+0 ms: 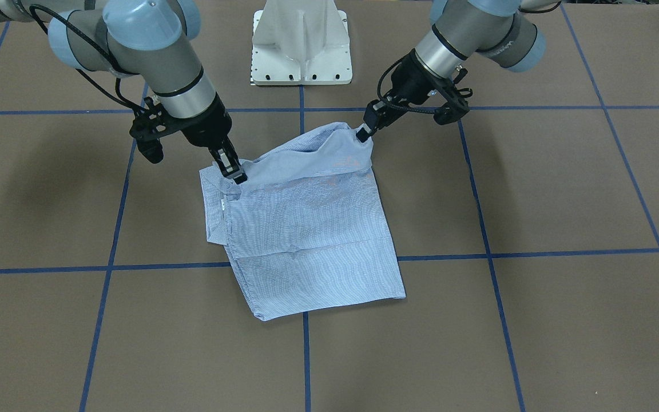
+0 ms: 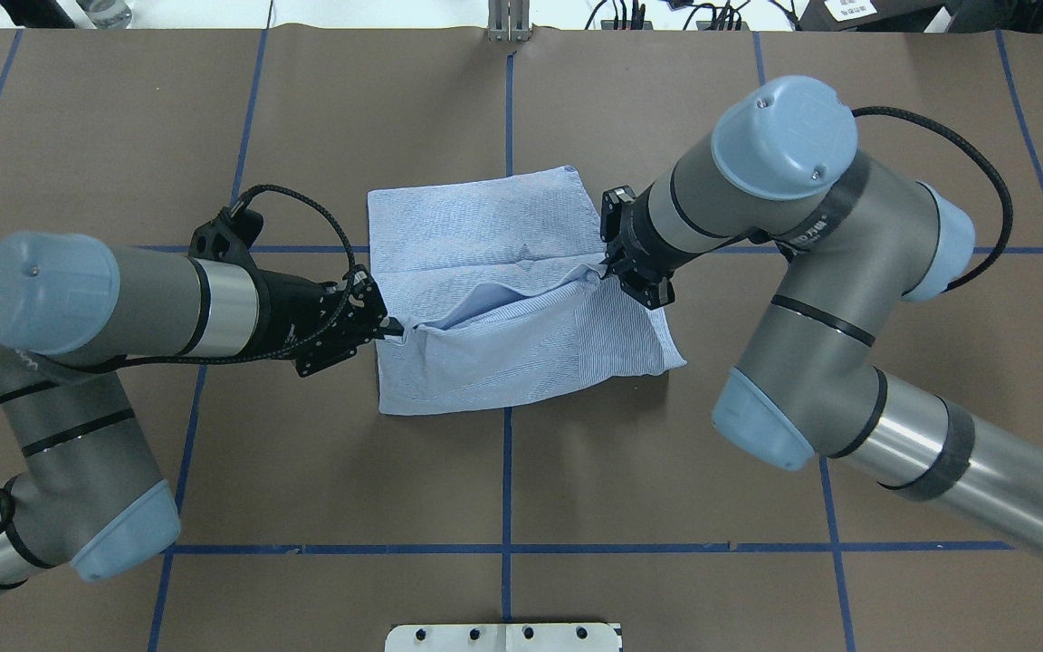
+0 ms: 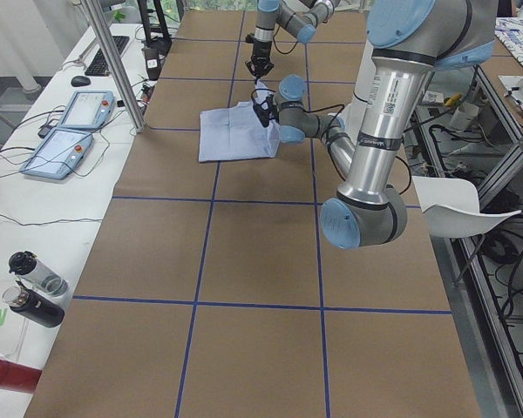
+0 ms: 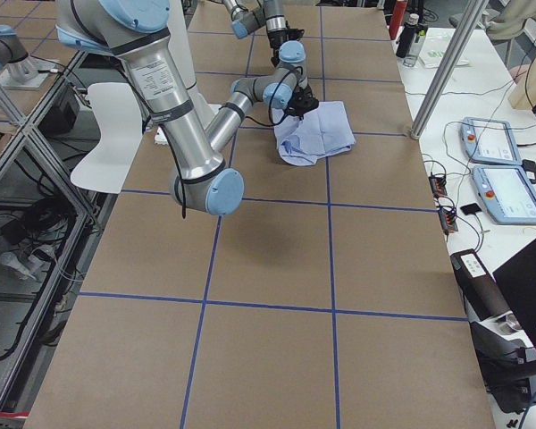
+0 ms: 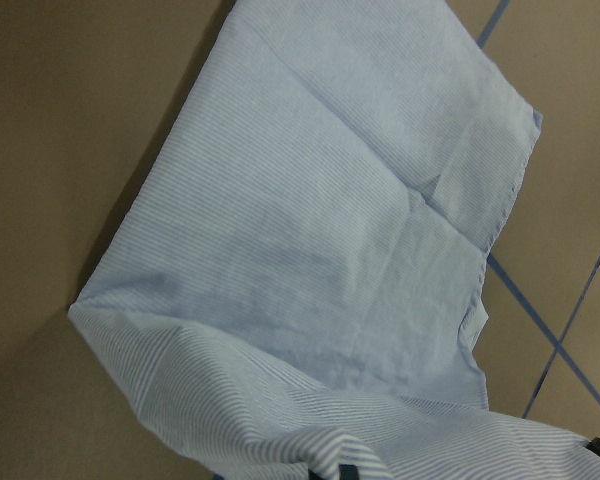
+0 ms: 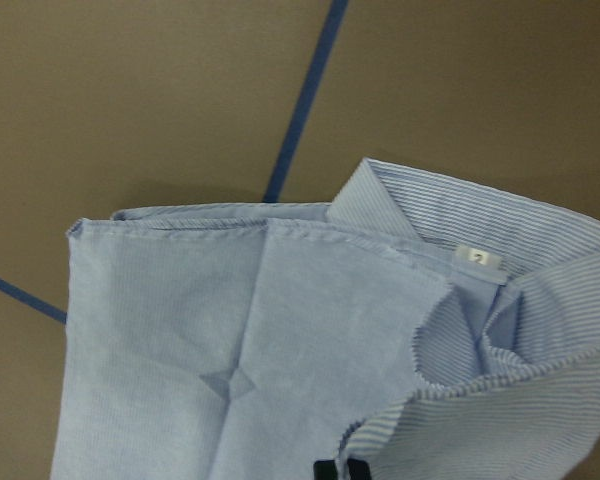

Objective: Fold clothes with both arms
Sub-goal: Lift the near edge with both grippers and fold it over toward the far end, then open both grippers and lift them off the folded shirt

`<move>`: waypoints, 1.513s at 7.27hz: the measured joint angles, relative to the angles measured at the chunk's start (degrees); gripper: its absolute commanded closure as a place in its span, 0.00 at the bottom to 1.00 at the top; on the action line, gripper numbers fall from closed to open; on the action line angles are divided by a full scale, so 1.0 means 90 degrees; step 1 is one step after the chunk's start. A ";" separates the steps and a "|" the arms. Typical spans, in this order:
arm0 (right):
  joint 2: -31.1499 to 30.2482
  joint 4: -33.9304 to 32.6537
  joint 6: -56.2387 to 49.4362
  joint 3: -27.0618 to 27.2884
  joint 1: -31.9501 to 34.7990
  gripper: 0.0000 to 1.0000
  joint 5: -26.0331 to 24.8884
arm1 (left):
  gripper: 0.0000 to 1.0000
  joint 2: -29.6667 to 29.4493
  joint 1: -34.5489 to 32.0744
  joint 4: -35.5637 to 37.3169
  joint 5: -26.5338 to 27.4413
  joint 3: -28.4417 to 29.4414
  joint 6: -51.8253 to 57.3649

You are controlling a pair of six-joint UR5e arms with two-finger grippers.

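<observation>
The light blue-and-white striped shirt lies folded into a rough rectangle at the table's middle. Its collar with the white neck label is on my right side. My left gripper is shut on the shirt's near edge at one corner. My right gripper is shut on the same edge at the other corner. Between them the held edge is lifted off the table and sags as a loose flap over the flat part. Both wrist views show the cloth close below.
The white pedestal base stands at the table's near edge. Blue tape lines grid the brown table top. Beyond the table's far edge lie control tablets, bottles and a metal post.
</observation>
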 measured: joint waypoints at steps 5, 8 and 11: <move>0.1697 0.0038 -0.0908 -0.2434 0.0601 1.00 0.0086 | 1.00 -0.1001 -0.0970 -0.0049 -0.0060 0.1813 0.0989; 0.2314 0.0250 -0.1217 -0.3606 0.0686 1.00 0.0058 | 1.00 -0.1393 -0.1211 -0.0301 -0.0051 0.2695 0.1324; 0.2563 0.0985 -0.1493 -0.4552 0.0776 0.01 -0.0058 | 0.35 -0.2118 -0.1305 -0.1155 0.0079 0.4205 0.1398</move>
